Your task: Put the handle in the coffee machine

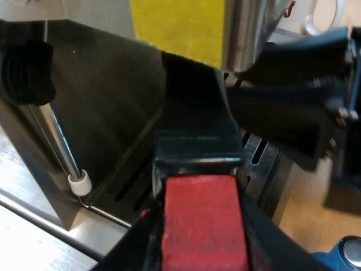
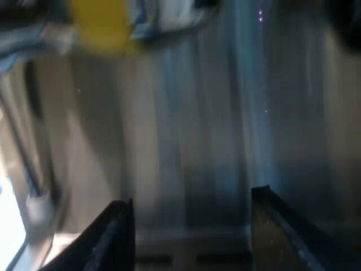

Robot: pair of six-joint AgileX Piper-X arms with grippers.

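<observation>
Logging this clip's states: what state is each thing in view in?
handle: held at its red end, far end at the espresso machine front; whether locked in, cannot tell.
left gripper: shut on the handle.
right gripper: open, empty.
steam wand: hanging down.

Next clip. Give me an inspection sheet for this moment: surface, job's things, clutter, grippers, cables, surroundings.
Surface: pale tabletop beside the slotted drip tray.
Job's things: handle pointing at the espresso machine front, under a yellow label; whether it is seated cannot be told.
Clutter: blue tamper on the tabletop; white mug past the machine.
Grippers: left gripper shut on the handle's red end; right gripper open, empty, facing the machine's metal front.
Cables: nothing seen.
Surroundings: nothing seen.
</observation>
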